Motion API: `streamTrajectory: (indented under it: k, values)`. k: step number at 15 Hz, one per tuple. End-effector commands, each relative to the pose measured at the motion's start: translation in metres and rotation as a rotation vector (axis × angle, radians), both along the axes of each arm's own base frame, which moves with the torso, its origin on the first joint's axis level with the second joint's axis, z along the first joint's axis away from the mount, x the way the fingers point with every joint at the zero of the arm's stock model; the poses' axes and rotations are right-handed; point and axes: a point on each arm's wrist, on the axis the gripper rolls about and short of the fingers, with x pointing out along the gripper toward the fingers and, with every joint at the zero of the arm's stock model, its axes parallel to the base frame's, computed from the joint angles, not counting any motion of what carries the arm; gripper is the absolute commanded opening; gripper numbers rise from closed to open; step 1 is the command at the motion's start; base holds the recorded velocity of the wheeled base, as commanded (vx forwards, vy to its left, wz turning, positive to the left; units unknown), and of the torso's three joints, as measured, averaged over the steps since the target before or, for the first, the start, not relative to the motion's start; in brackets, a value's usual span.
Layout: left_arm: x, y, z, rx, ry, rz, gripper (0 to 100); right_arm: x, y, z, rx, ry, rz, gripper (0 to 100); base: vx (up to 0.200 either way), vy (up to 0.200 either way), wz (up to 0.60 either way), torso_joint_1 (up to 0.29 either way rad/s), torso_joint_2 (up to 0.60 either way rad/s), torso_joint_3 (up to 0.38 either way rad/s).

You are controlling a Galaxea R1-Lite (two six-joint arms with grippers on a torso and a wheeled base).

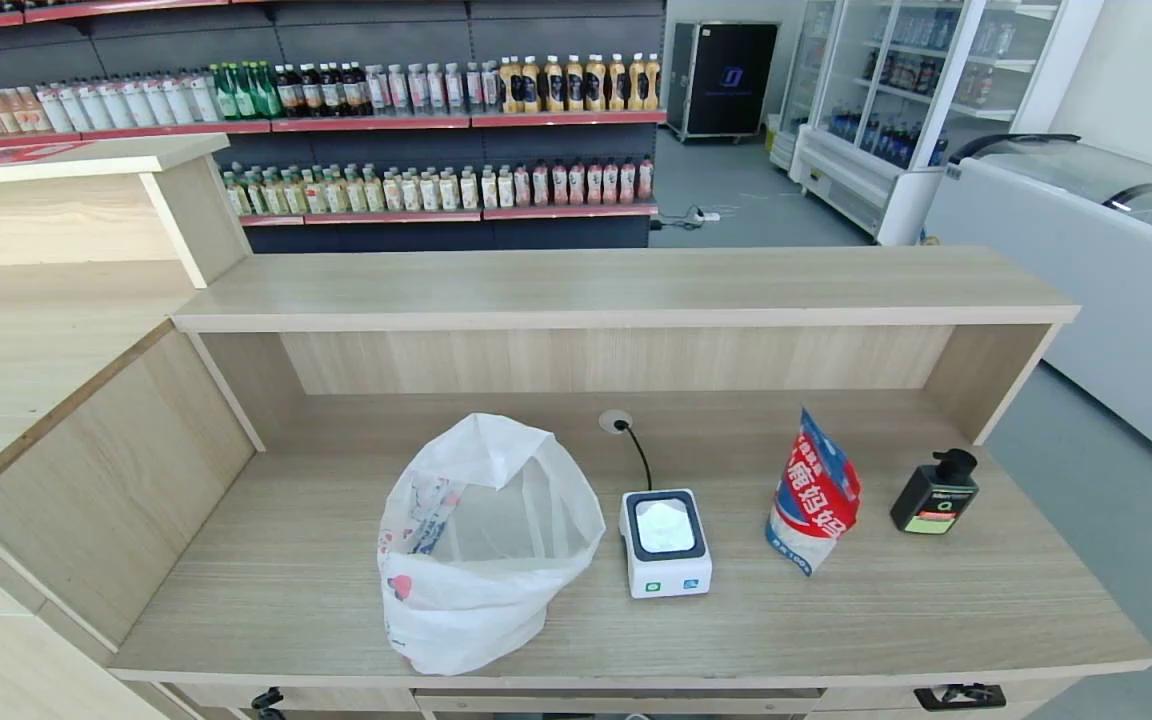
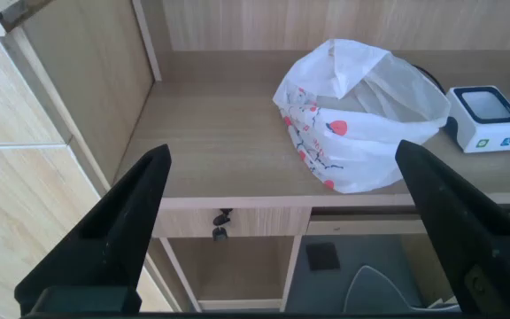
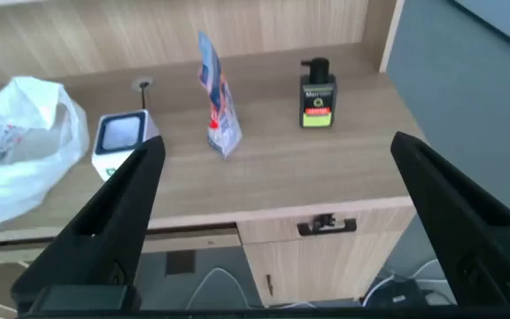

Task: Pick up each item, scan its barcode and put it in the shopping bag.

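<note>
A white plastic shopping bag [image 1: 486, 540] stands open-mouthed on the left of the wooden counter [image 1: 886, 610]. Right of it sits a white barcode scanner [image 1: 666, 540] with its window facing up. Farther right a red, white and blue pouch [image 1: 814, 495] stands upright, then a black pump bottle [image 1: 934, 493]. My left gripper [image 2: 282, 239] is open, held off the counter's front edge, with the bag [image 2: 361, 115] ahead. My right gripper [image 3: 273, 230] is also open, in front of the counter, facing the pouch [image 3: 220, 102] and the bottle [image 3: 318, 96]. Neither holds anything.
A raised ledge [image 1: 616, 290] runs along the counter's back, with side walls at the left [image 1: 106, 490] and right. The scanner's cable [image 1: 636, 450] leads to a hole at the back. Drawers with handles [image 3: 326, 225] sit under the counter front. Shelves of bottles stand behind.
</note>
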Motion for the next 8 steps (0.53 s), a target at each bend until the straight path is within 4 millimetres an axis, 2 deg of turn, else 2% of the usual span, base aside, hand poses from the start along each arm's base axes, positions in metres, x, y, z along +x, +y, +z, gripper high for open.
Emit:
streamTrajectory:
  k: [1, 2, 4, 6, 8]
  values:
    - [0.0, 0.0, 0.0, -0.001, 0.0, -0.001, 100, 0.088, -0.001, 0.156, 0.029, 0.068, 0.064, 100, 0.0, 0.0, 0.0, 0.0, 0.0, 0.0]
    - [0.0, 0.0, 0.0, -0.001, 0.0, -0.001, 100, 0.118, -0.002, 0.165, 0.026, 0.123, 0.061, 100, 0.0, 0.0, 0.0, 0.0, 0.0, 0.0]
    - [0.0, 0.0, 0.0, -0.001, 0.0, -0.001, 100, 0.19, -0.004, 0.168, -0.018, 0.244, 0.061, 100, 0.0, 0.0, 0.0, 0.0, 0.0, 0.0]
    - [0.0, 0.0, 0.0, -0.001, 0.0, -0.001, 100, 0.249, -0.006, 0.172, -0.042, 0.306, 0.067, 100, 0.0, 0.0, 0.0, 0.0, 0.0, 0.0]
    - [0.0, 0.0, 0.0, -0.001, 0.0, -0.001, 100, 0.294, -0.012, 0.162, -0.054, 0.406, 0.058, 100, 0.0, 0.0, 0.0, 0.0, 0.0, 0.0]
